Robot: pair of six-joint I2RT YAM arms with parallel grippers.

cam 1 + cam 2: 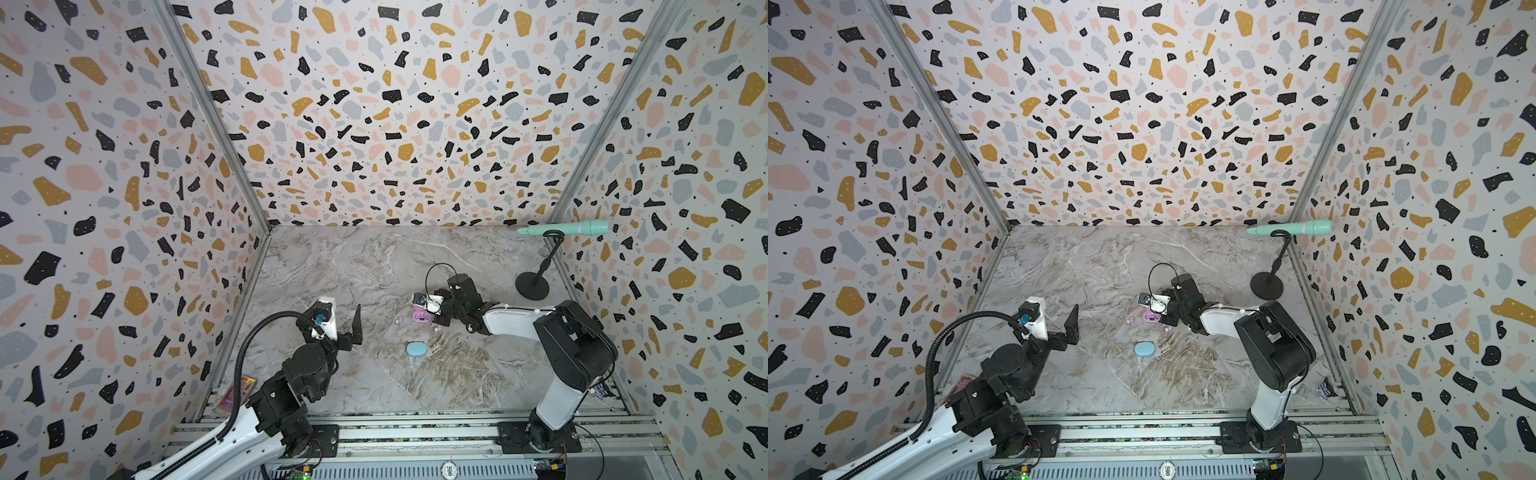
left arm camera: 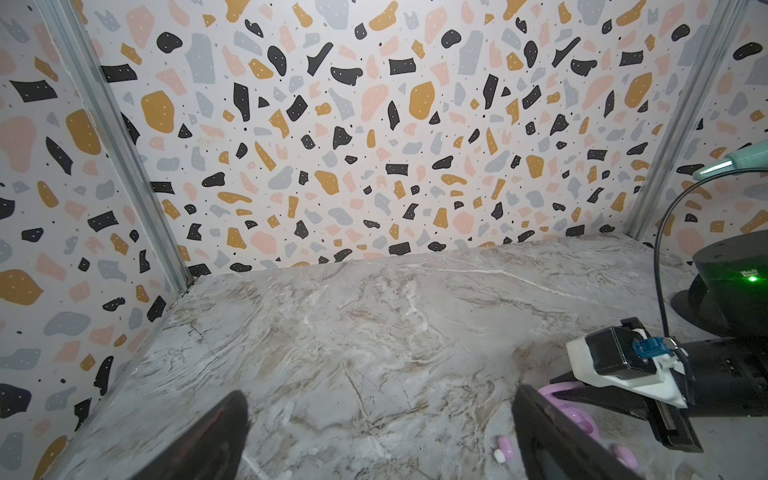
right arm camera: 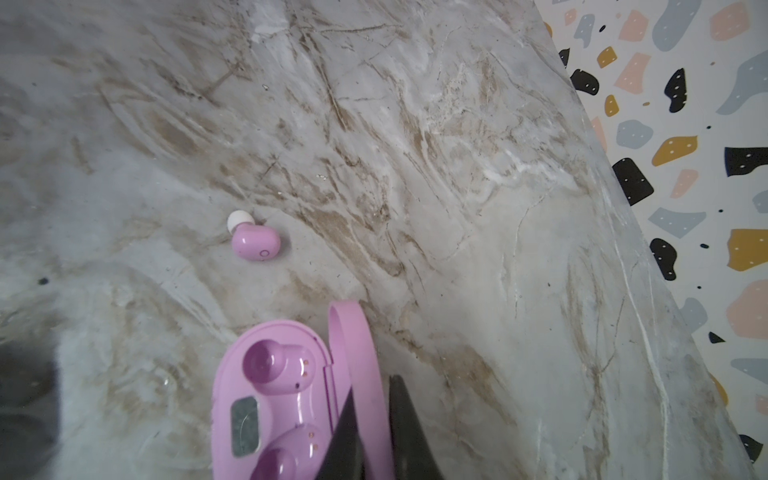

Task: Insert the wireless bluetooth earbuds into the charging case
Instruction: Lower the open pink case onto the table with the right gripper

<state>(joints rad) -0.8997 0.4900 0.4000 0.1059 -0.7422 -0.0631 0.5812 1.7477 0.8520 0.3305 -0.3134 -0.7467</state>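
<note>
We hold the right claw [image 3: 372,386] closed on the charging case [image 3: 266,415] lid [image 3: 357,332], evidently to keep it open, left claw [image 2: 378,392] open and idle, one pink earbud [image 3: 255,243] lying on the desk [image 3: 457,166] nearby

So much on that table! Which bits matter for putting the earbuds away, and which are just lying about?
For the job: open pink case, its lid pinched by the right gripper; two loose pink earbuds beside it; closed blue case, probably.
Lying about: mint microphone on its black stand; colourful card at the near left corner.
</note>
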